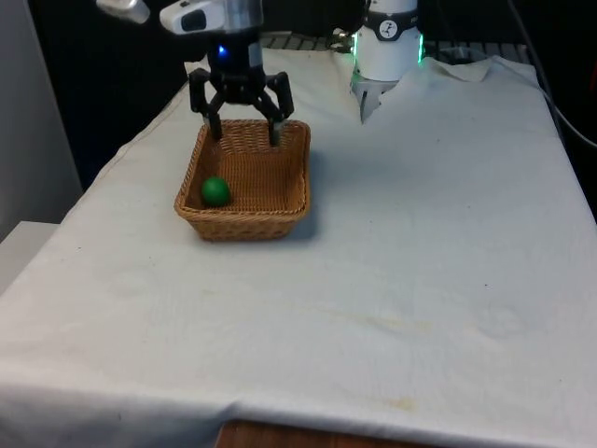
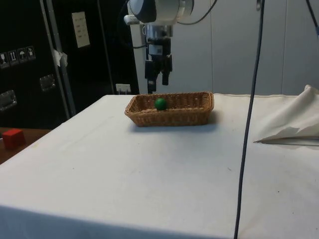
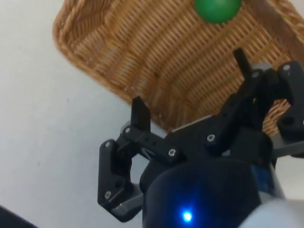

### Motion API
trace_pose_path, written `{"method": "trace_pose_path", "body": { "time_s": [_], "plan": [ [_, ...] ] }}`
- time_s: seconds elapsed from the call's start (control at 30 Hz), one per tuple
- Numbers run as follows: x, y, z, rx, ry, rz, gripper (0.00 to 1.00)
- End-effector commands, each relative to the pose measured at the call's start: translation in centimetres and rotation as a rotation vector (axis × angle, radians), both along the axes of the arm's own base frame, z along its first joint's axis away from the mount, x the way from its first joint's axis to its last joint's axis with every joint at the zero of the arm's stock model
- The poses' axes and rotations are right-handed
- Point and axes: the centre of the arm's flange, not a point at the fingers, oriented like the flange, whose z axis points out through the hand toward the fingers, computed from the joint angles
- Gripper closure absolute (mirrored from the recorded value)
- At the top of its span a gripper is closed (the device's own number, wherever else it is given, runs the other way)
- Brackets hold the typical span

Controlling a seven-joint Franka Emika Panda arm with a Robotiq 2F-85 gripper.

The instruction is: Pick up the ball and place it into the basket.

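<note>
A small green ball (image 1: pixel 215 191) lies inside the woven wicker basket (image 1: pixel 280 207), near its front corner at the front view's left. The side view has the ball (image 2: pixel 160 103) resting low against the basket's (image 2: pixel 189 115) inner wall. My black gripper (image 1: pixel 244 133) hangs open above the basket's far rim, nothing between its fingers. From the side, the gripper (image 2: pixel 158 84) sits just above and behind the basket. In the wrist view the open gripper (image 3: pixel 190 80) frames the basket weave (image 3: pixel 156 61), with the ball (image 3: pixel 217 9) beyond the fingertips.
The basket stands on the white cloth (image 1: pixel 401 261) towards the far end at the front view's left. A crumpled fold of cloth (image 2: pixel 294 122) rises by the robot's base. A small red block (image 2: pixel 13 138) sits off the table beside the dark cabinets.
</note>
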Motion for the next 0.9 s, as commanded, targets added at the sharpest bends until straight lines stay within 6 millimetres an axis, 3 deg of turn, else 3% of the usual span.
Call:
{"method": "trace_pose_path", "body": {
  "time_s": [0.0,0.37,0.87],
  "plan": [
    [-0.1,0.7,0.6,-0.005,0.002,-0.001,0.00],
    [0.1,4.4,2.7,0.017,-0.007,0.007,0.00],
    [0.8,7.9,3.1,0.043,-0.006,0.042,0.00]
  ]
}}
